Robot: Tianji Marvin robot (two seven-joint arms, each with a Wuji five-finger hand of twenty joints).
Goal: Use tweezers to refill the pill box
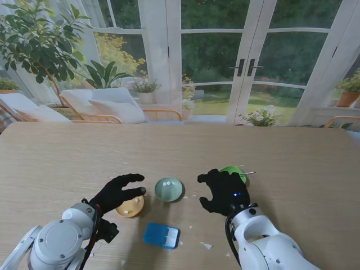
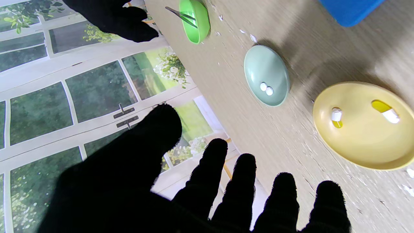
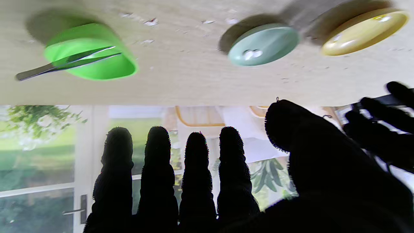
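A blue pill box (image 1: 161, 235) lies nearest to me, between my arms. Beyond it stand three small dishes in a row. The yellow dish (image 1: 130, 207) holds yellow-and-white capsules (image 2: 336, 117) and is partly covered by my left hand (image 1: 115, 192), which hovers open over it. The pale green dish (image 1: 168, 189) holds two white tablets (image 2: 266, 89). The bright green dish (image 1: 233, 172) carries the metal tweezers (image 3: 64, 62) across its rim. My right hand (image 1: 223, 190) hangs open just nearer to me than that dish, holding nothing.
The wooden table (image 1: 292, 163) bears small white crumbs (image 1: 206, 246) around the dishes and the pill box. Windows, glass doors, plants and garden chairs lie beyond the table's far edge.
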